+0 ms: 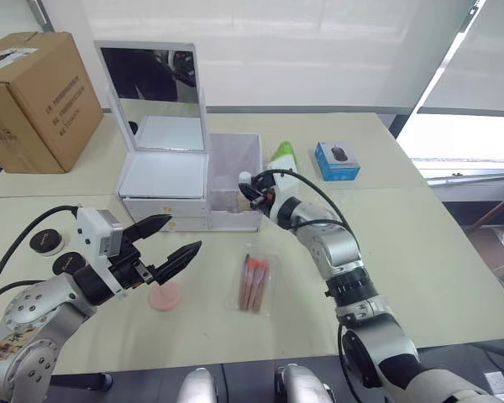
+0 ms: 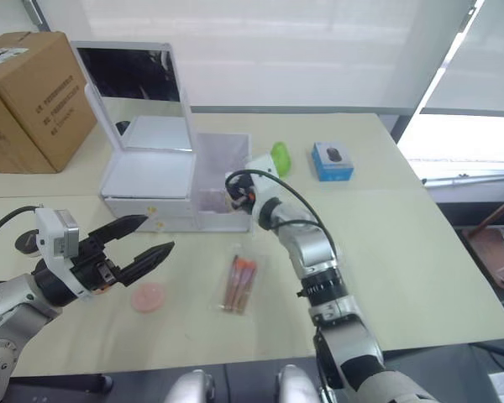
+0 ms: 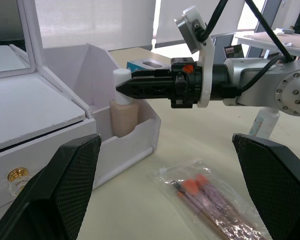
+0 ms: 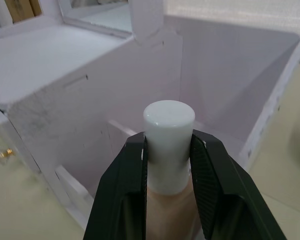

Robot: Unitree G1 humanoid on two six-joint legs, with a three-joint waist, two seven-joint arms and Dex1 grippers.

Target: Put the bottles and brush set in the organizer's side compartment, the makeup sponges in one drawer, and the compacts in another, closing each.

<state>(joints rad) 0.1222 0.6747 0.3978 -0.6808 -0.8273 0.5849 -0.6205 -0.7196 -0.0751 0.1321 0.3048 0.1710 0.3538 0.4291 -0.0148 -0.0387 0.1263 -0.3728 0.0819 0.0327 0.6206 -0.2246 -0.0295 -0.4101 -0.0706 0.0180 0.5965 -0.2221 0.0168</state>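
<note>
Right gripper [image 4: 169, 150] has its fingers clamped on the white cap of a bottle [image 3: 124, 107] of beige liquid, which stands upright inside the organizer's side compartment [image 1: 235, 172], at its front wall; from the left wrist view its base looks to be at or near the compartment floor, so this bottle is placed or nearly so, release not yet made. Left gripper [image 1: 175, 242] hovers above the table with fingers spread wide, holding nothing, just over a pink makeup sponge [image 1: 165, 296] lying near the front edge of the table. The brush set [image 1: 254, 284], in a clear packet, lies flat on the table in front of the organizer [image 1: 164, 176], between the two arms, not yet stowed. A green bottle [image 1: 282, 156] lies on the table just to the right of the compartment, toward the far edge, also outside. Two dark round items [image 1: 46, 242] near the table's left edge are probably the compacts; too small to be sure. The organizer's drawers [image 3: 20, 165] appear shut, gold knob visible, mirror lid up. Judgement: early stage. One bottle is going in; two more bottles, brush set, sponge and compacts remain, and both drawer steps are untouched. A blue box [image 1: 337, 161] and a cardboard box [image 1: 34, 96] sit toward the far side, unrelated.
</note>
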